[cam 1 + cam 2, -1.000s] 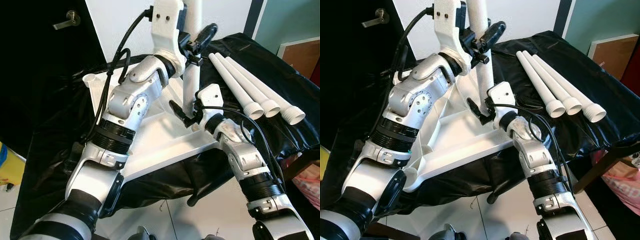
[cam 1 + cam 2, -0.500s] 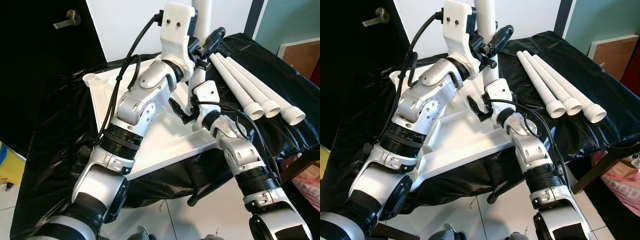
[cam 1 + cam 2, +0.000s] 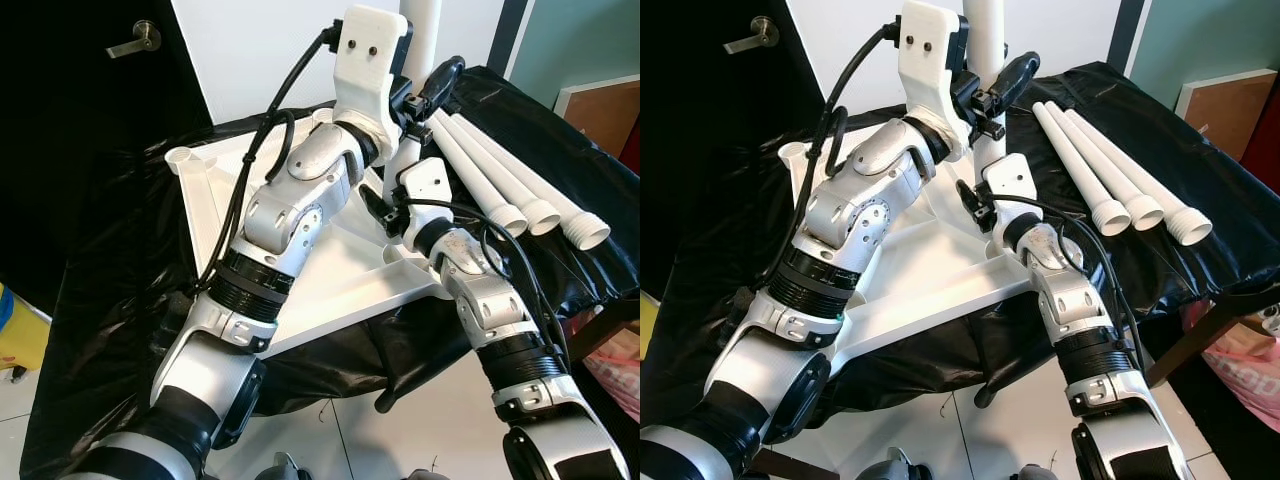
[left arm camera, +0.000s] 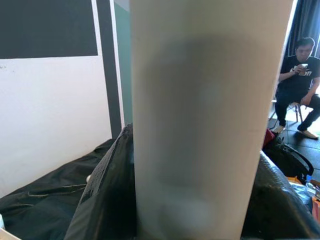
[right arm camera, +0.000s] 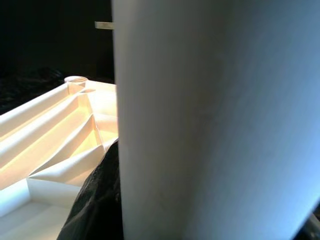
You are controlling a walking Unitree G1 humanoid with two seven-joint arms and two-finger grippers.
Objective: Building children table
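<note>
Both my grippers clamp one upright white plastic table leg above the upturned white plastic tabletop lying on the black plastic sheet. My left gripper grips it high, my right gripper closes on it lower, near a corner socket. Three more white tube legs lie side by side to the right on the sheet.
</note>
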